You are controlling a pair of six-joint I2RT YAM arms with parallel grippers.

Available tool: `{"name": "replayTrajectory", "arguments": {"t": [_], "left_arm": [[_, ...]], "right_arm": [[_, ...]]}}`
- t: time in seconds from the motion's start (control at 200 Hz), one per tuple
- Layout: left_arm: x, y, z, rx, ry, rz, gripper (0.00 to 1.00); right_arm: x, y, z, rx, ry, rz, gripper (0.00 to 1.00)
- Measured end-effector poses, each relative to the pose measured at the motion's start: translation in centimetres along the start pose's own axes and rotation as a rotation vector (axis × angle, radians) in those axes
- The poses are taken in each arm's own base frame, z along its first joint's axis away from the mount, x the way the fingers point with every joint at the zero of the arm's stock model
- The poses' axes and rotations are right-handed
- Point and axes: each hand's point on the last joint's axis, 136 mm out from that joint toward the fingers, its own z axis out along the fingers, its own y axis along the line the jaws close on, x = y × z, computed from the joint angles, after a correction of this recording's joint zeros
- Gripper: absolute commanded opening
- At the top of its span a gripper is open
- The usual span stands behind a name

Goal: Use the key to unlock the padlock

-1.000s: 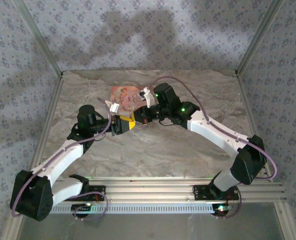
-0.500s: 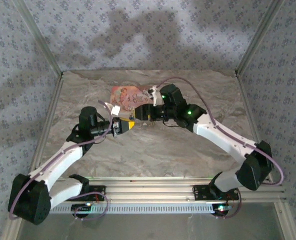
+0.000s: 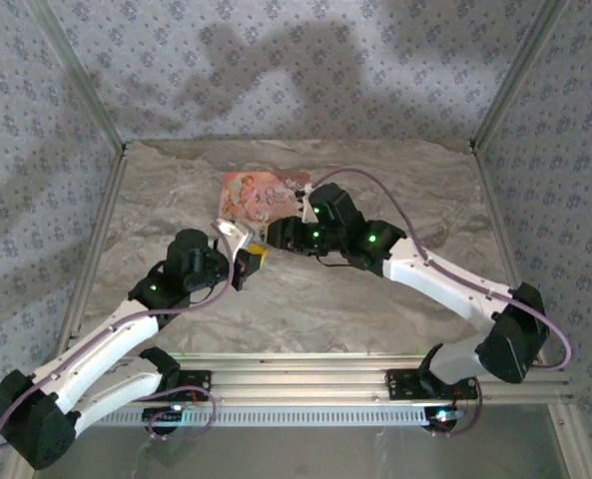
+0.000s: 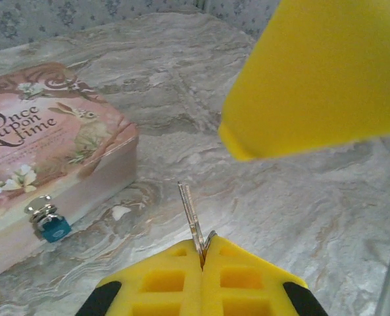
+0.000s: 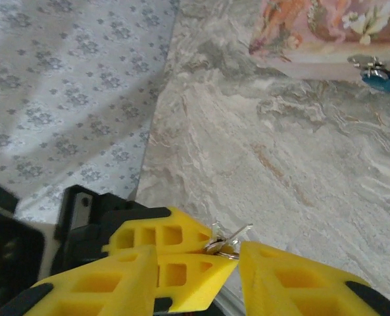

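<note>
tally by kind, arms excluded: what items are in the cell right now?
box: 1
padlock: 1
key: 1
Total: 3

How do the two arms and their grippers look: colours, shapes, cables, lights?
The left arm and right arm have white links between bulky black joints, with small green lights. A thin purple cable loops along each. The left gripper and right gripper have yellow wedge-shaped fingers with square recesses and black patches at the base.
</note>
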Motion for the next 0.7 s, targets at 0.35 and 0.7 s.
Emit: {"name": "replayTrajectory", "arguments": {"t": [0.35,0.7], "left_arm": [[1.0,0.1,0.0,-0.047,0.040,0.085,0.00],[1.3,0.5,-0.1,-0.081,0.056,0.125,0.00]], "right_arm": [[0.3,-1.1,1.9,0.087,0.014,0.038,0.23],[-0.3,0.3,2.1,0.127,0.007,0.022,0.25]]}}
